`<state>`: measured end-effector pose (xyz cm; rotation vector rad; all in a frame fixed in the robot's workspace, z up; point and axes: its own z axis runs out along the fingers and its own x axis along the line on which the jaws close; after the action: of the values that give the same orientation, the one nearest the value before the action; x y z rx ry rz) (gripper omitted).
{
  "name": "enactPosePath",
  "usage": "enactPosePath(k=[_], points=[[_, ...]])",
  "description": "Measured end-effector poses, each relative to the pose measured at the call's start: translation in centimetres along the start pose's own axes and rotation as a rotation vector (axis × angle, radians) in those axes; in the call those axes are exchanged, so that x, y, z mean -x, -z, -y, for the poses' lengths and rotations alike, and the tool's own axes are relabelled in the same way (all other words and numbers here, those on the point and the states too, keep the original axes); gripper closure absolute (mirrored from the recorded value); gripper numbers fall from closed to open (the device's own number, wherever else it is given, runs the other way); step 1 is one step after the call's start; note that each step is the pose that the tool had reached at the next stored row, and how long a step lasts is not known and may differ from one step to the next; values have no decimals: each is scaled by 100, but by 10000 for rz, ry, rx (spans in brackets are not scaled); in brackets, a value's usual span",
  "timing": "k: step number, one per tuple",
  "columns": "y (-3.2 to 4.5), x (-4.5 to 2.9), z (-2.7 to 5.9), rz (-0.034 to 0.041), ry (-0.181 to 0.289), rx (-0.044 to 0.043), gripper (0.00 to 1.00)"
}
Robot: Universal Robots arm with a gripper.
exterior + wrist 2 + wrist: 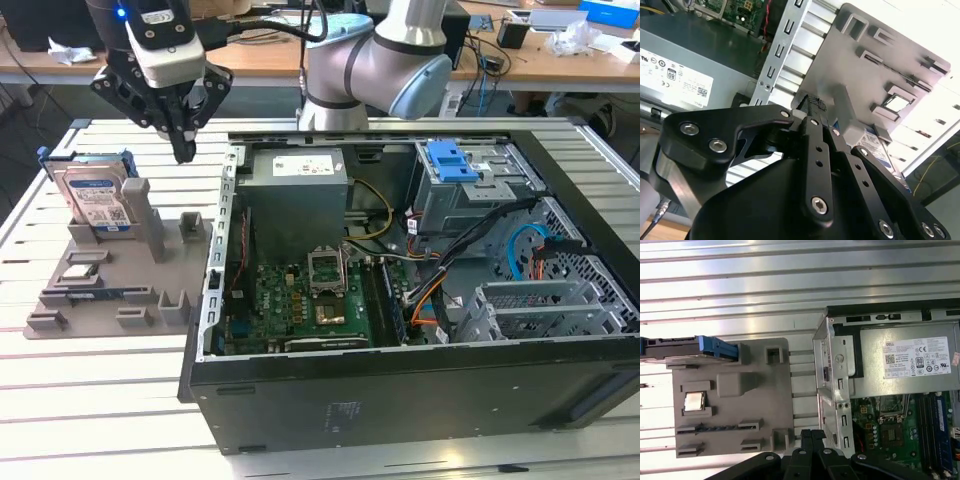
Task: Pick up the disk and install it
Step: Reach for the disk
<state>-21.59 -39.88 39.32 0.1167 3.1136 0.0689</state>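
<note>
The disk [97,201] stands on edge in a slot at the far end of a grey holder plate [130,300], at the exterior view's left. Silver metal, a white-and-blue label and a blue bracket show on it. In the first wrist view the disk [685,347] is seen edge-on with its blue bracket end. My gripper [185,152] hangs above the plate, to the right of the disk and apart from it, fingers shut together on nothing. In the second wrist view the gripper [813,103] points at the plate, and a corner of the disk [876,144] peeks past the fingers.
An open computer case [400,380] lies to the right of the plate, with a power supply [297,195], a motherboard [300,305] and a grey drive cage topped by a blue latch plate [450,160]. A small chip [694,401] sits on the holder plate. The table is slatted aluminium [90,400].
</note>
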Motion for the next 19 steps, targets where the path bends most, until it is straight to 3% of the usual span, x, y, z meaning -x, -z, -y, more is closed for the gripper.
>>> enactPosePath(k=[11, 19], points=[[6, -232, 17, 0, 0, 0, 89], [9, -454, 8, 0, 1, 0, 89]])
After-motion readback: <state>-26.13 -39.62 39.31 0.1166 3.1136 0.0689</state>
